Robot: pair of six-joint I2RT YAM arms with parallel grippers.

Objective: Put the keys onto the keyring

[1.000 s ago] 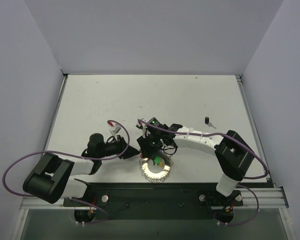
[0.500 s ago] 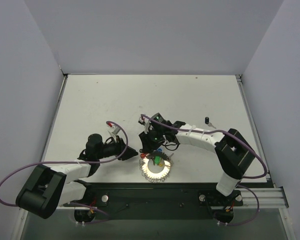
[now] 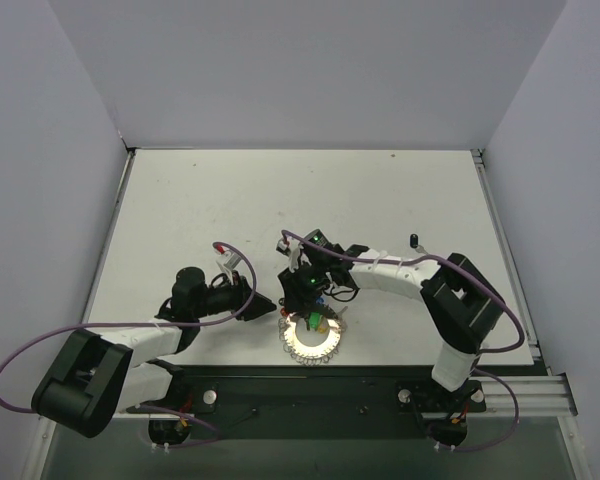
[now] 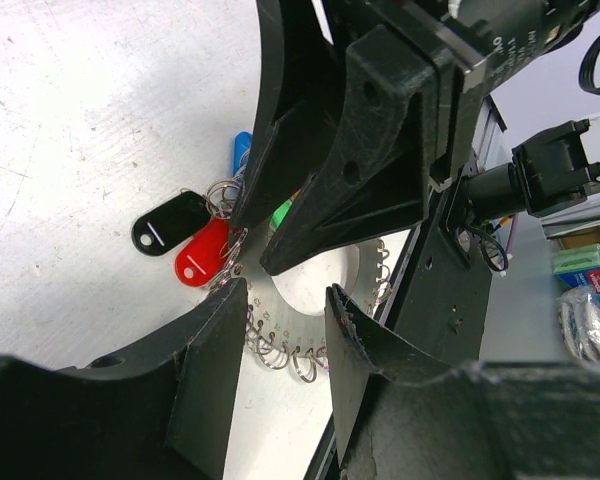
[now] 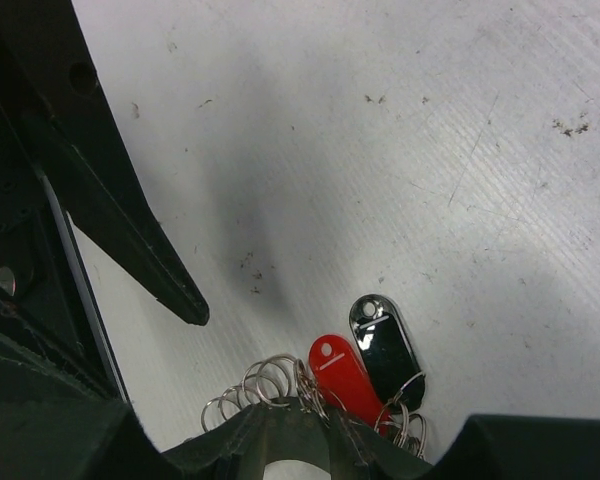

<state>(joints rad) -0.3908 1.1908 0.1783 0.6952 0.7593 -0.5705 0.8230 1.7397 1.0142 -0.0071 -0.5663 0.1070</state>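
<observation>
The keyring (image 4: pixel 270 315) lies flat on the tabletop (image 3: pixel 230 200), just by both hands. A red key (image 4: pixel 202 252), a black key (image 4: pixel 170 222) and a green key (image 4: pixel 283 212) seem already hooked at its rim, beside the right hand (image 3: pixel 307 302). That hand's tips are narrow, and I cannot tell if they grip. The left hand (image 3: pixel 271 303) is part open just left of the rim. One dark key (image 3: pixel 417 241) waits well apart.

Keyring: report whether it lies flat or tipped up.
Roughly flat: from above the keyring shows a near-round outline and an open centre hole. Resting or lifted: resting.

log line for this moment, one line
left hand: part open, left of keyring rim | right hand: at red key, grip unclear
</observation>
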